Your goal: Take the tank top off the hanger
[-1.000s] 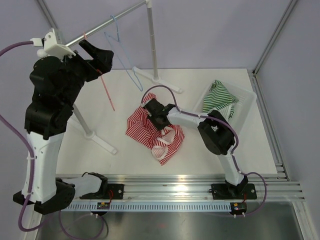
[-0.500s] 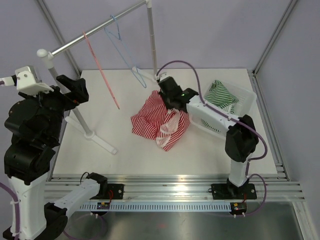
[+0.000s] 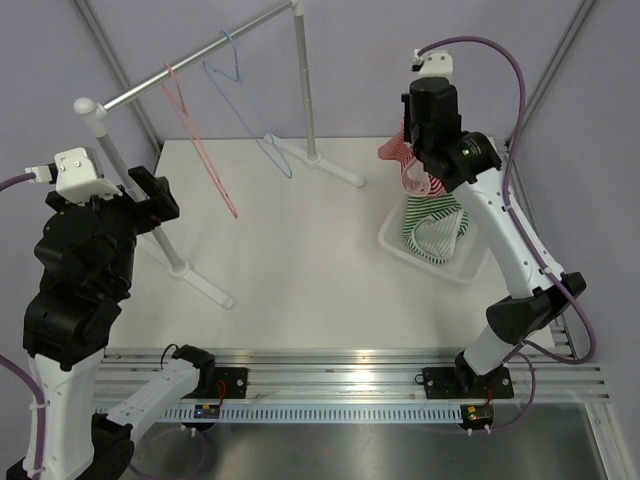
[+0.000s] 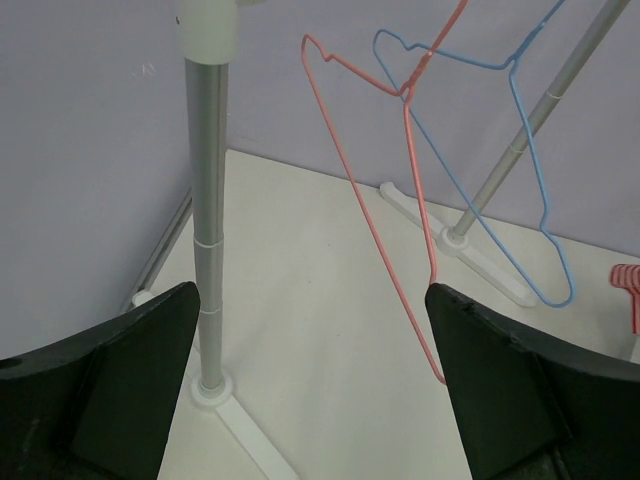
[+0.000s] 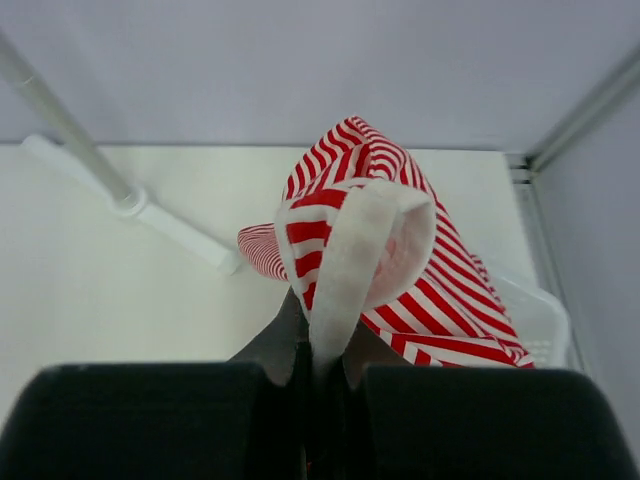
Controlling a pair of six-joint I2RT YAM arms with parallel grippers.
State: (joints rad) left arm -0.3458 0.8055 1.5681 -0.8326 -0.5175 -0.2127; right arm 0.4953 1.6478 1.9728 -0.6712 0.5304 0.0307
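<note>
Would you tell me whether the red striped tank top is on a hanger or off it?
Off. The tank top hangs bunched from the right pincer near the basket; the pink hanger and blue hanger are bare.

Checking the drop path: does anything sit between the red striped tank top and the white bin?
Nothing visible. The tank top hangs from the right end effector roughly over the bin, which holds a green striped garment.

Overhead camera looks down on the table point(image 3: 300, 280); wrist cameras look across it toward the rack point(image 4: 208, 260).
</note>
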